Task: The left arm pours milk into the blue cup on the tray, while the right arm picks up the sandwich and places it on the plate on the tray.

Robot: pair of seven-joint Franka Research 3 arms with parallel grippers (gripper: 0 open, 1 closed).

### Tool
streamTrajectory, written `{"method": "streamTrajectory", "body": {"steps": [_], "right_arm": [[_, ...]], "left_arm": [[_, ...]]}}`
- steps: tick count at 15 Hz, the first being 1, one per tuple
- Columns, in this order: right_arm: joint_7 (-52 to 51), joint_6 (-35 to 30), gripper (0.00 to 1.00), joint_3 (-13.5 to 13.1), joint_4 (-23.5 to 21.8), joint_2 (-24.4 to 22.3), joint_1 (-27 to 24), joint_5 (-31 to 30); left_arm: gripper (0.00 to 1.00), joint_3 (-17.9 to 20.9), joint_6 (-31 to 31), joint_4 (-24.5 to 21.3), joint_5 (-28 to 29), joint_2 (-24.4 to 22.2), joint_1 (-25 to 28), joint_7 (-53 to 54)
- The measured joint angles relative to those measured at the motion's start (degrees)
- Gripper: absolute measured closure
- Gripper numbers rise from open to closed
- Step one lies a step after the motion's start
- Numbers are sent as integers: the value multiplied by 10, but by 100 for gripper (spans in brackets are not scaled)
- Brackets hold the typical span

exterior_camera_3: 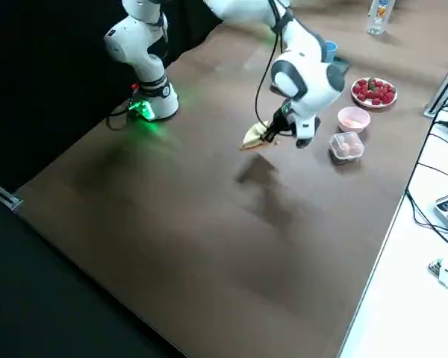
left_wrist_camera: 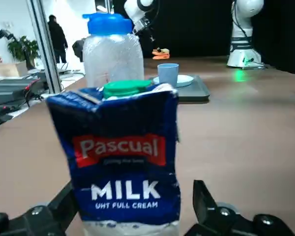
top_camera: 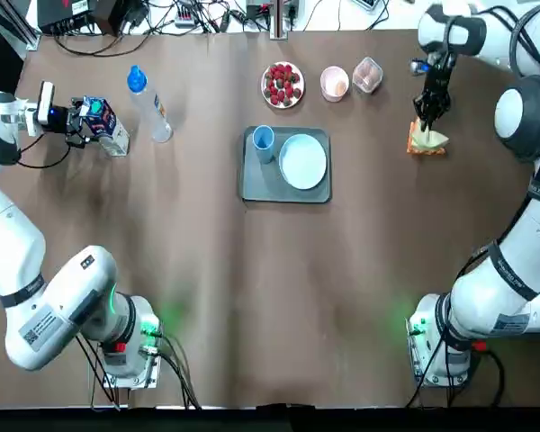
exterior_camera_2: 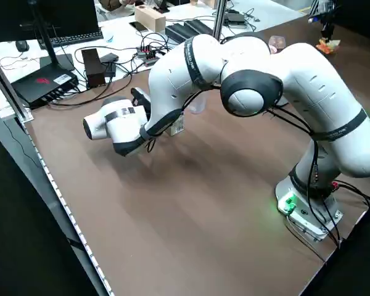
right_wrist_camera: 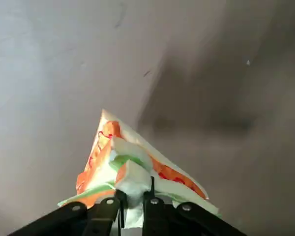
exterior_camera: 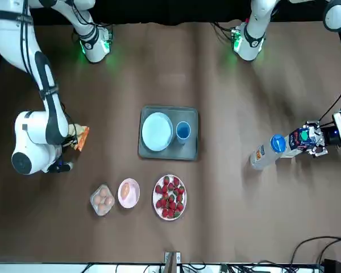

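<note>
Top view: left gripper reaches sideways at the table's far left, its fingers either side of the milk carton, a blue-capped bottle just beyond; right gripper points down, fingers pinched on the sandwich. The tray between the arms bears an empty blue cup and a bare plate; a dish of strawberries lies behind it

Front view: a small pink bowl and a tub of eggs sit beside the strawberries

Left wrist view: carton stands upright between the spread fingers, with a gap showing at one side

Right wrist view: closed fingertips clamp the wrapped sandwich's near edge, above the table
</note>
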Motion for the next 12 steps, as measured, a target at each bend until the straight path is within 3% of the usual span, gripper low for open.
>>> {"method": "streamTrajectory", "body": {"steps": [3, 8, 11, 12], "right_arm": [[62, -53, 84, 3, 34, -14, 37, 14], [200, -58, 84, 9, 54, -26, 135, 119], [297, 8, 85, 10, 55, -24, 209, 157], [346, 54, 85, 11, 53, -14, 255, 165]], "left_arm": [[0, -1, -5, -8, 0, 0, -2, 12], [10, -1, -5, -13, -13, 0, -14, 12], [21, -1, -5, -13, -21, 0, -14, 11], [33, -2, -5, -13, -28, 0, -14, 6]]}}
